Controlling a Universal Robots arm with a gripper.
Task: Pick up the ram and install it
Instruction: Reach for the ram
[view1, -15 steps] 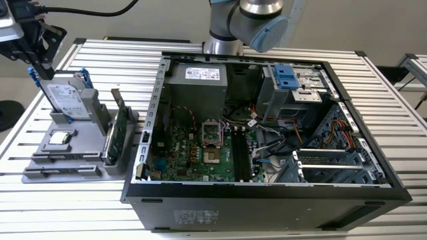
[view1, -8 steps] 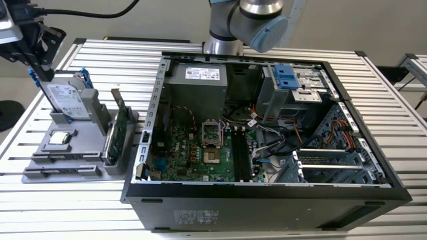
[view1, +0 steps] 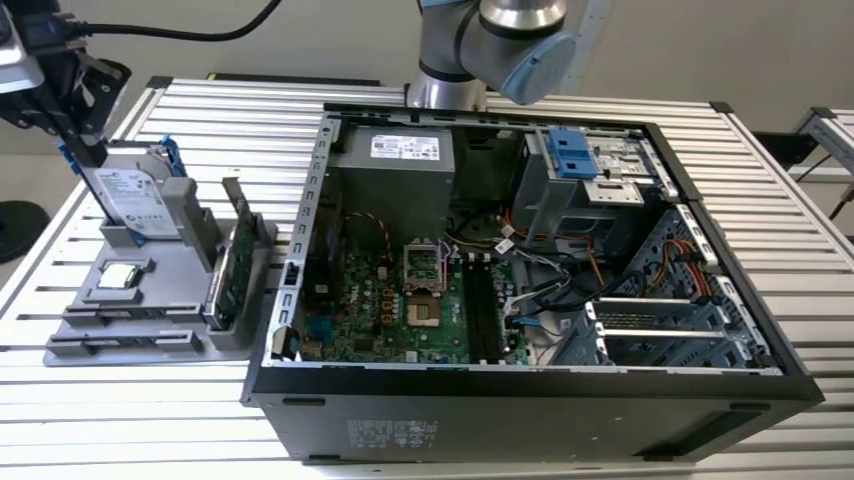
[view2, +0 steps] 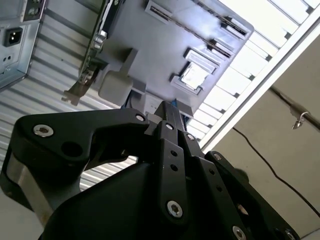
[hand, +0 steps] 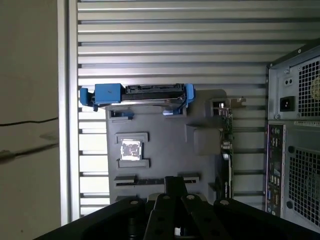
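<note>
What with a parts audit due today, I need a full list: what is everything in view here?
computer case: one, black, open, on the table.
motherboard: one, green, inside the case.
power supply: one, grey, inside the case.
holder: one, grey, at the exterior view's left of the case.
hard drive: one, silver with blue rails, upright in the holder.
expansion card: one, green with a metal bracket, upright in the holder.
processor: one, silvery, flat in the holder.
ram sticks: apparently two, dark, in the holder's front slots.
table: one, silver, slatted.
arm: one, silver and blue, behind the case.
gripper: one, black, by the hard drive's top.
</note>
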